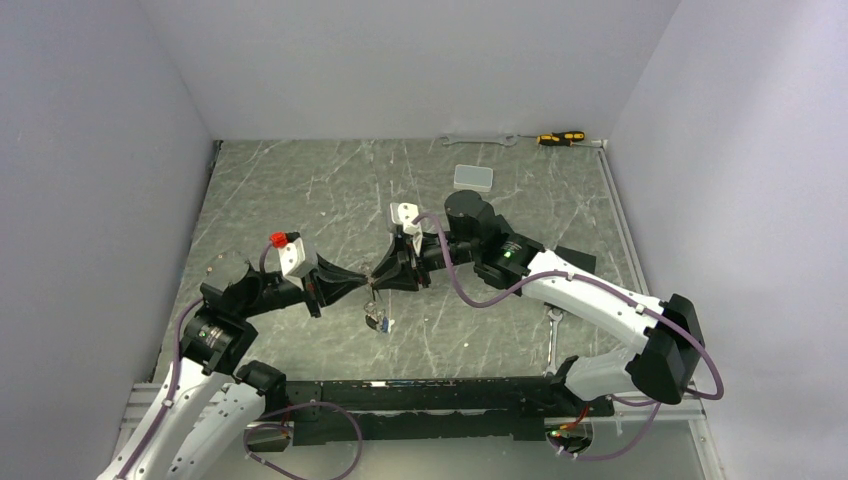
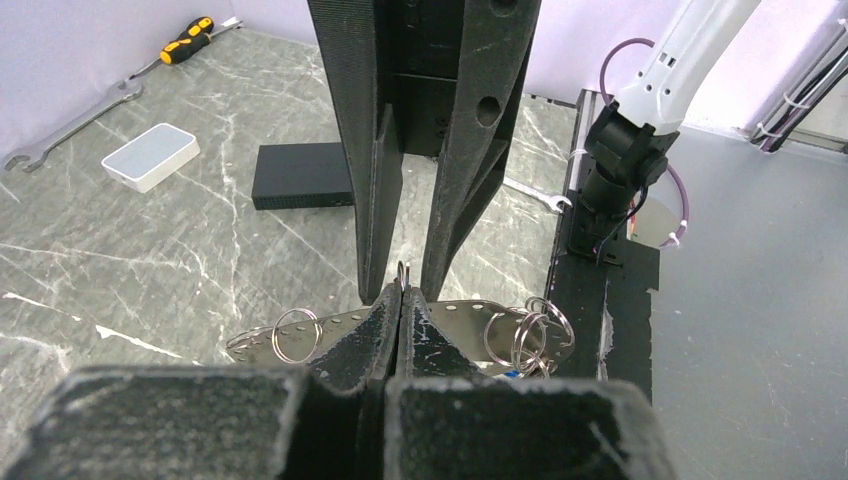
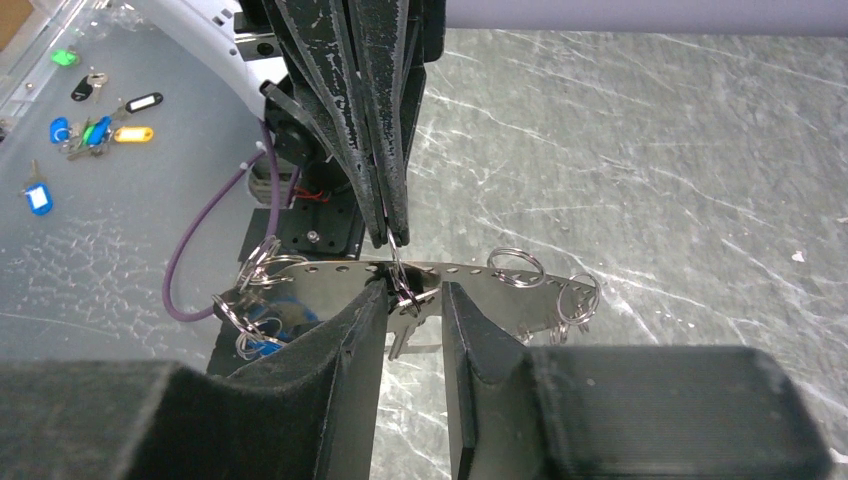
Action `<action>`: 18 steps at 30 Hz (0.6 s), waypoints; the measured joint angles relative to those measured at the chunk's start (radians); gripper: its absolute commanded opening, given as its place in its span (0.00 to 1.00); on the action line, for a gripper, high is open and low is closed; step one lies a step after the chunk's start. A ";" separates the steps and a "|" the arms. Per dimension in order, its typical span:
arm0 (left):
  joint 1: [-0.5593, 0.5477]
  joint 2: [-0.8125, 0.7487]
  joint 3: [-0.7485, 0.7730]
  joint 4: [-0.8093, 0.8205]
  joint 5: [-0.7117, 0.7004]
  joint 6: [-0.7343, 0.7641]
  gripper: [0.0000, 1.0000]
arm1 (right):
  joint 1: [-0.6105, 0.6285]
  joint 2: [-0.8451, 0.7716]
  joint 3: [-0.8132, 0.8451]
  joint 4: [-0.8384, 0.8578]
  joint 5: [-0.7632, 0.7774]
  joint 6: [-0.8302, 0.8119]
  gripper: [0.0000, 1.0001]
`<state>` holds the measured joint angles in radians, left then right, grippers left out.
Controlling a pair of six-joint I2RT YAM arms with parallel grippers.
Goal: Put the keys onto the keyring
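The keyring is a curved silvery perforated band carrying several small split rings; it also shows in the left wrist view. My left gripper is shut on one small split ring at the band's middle. A silvery key hangs from that ring. My right gripper is open, its fingers on either side of this key. More rings and a blue tag hang at the band's end. In the top view the two grippers meet tip to tip, left and right, with the blue-tagged keys dangling below.
A spanner and a screwdriver lie at the back wall. A white box and a black box are behind the right arm. Another spanner lies near the front. Spare tagged keys lie off the table.
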<state>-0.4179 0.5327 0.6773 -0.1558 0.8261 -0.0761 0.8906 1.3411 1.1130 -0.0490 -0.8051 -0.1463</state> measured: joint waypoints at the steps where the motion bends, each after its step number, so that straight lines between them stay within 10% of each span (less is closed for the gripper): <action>1: 0.001 0.000 0.000 0.000 0.000 0.000 0.00 | 0.000 0.000 0.000 0.003 -0.003 0.001 0.29; 10: 0.009 -0.001 0.000 0.000 0.000 0.000 0.00 | 0.000 0.000 0.000 0.024 -0.021 0.013 0.29; 18: 0.013 -0.001 0.000 0.000 0.000 0.000 0.00 | 0.000 0.000 0.000 0.037 -0.028 0.025 0.08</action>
<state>-0.4049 0.5316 0.6773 -0.1558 0.8261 -0.0761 0.8906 1.3407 1.1126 -0.0124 -0.8330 -0.1215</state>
